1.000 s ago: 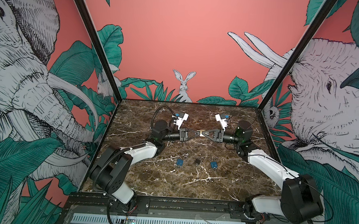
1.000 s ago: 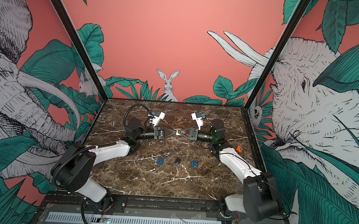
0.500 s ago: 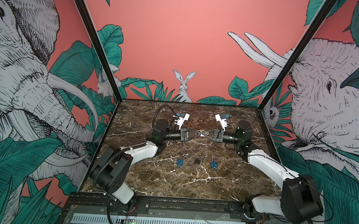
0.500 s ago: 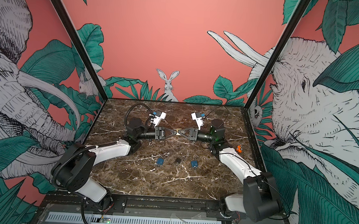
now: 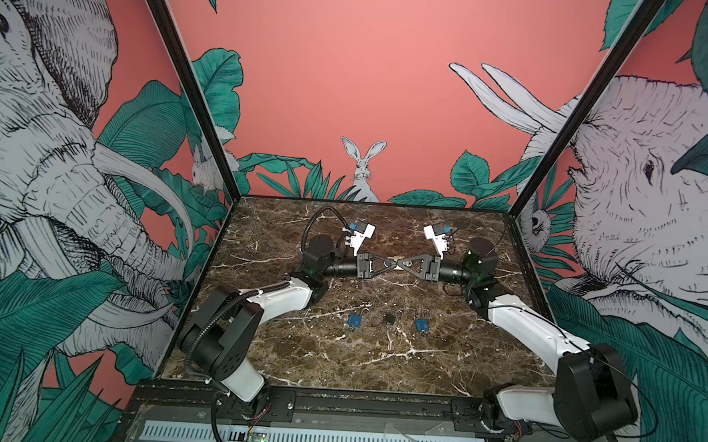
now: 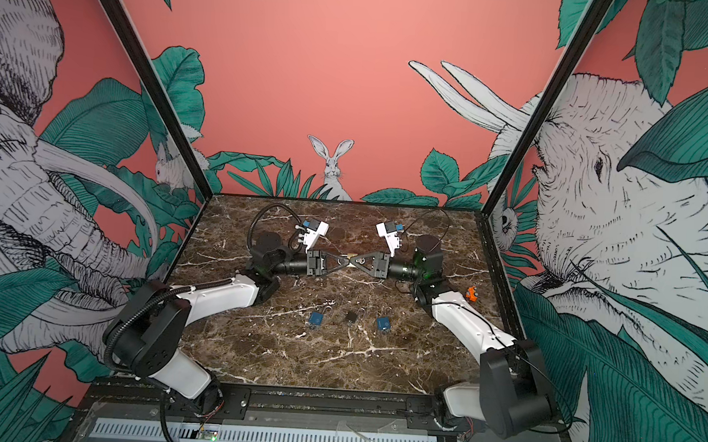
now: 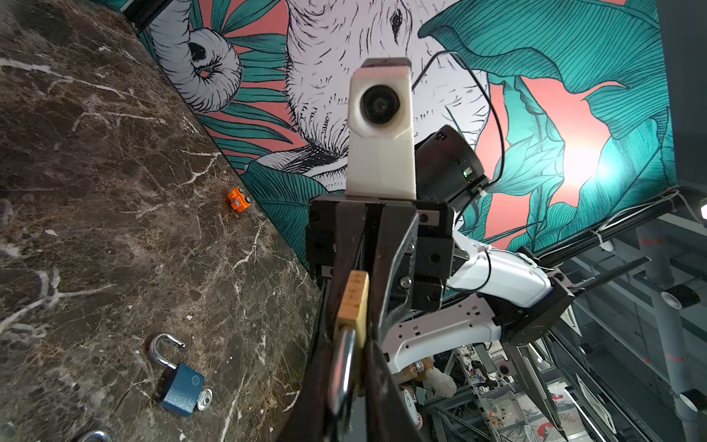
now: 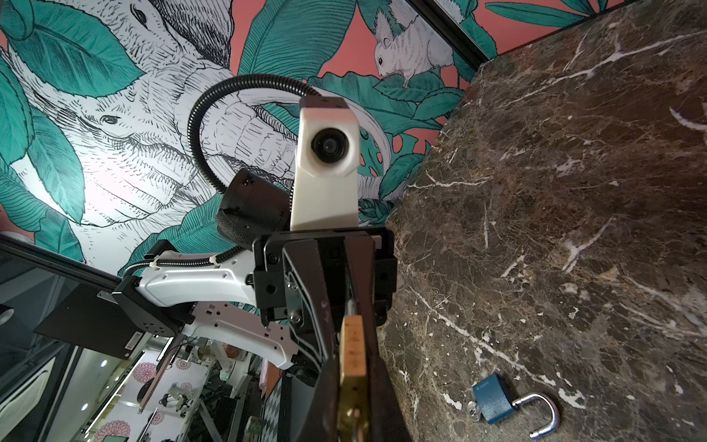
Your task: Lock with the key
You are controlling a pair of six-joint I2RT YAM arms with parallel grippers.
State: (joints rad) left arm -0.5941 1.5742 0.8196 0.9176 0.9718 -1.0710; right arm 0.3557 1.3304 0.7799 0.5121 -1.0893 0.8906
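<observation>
A brass padlock hangs above the marble table at mid-back, held between both grippers, which meet tip to tip. My right gripper is shut on the key in the lock. My left gripper is closing on its brass body, with the steel shackle back between the fingers. In both top views the lock shows only as a small gold spot. The key for this padlock doesn't show clearly; the lock's key end is blurred in the right wrist view.
Three small padlocks lie in a row nearer the front: a blue padlock, a black padlock, another blue padlock. Both blue ones have open shackles and a key in them. An orange toy car sits by the right wall.
The left gripper's jaws have narrowed onto the brass body. The right gripper and both arms have stayed where they were.
</observation>
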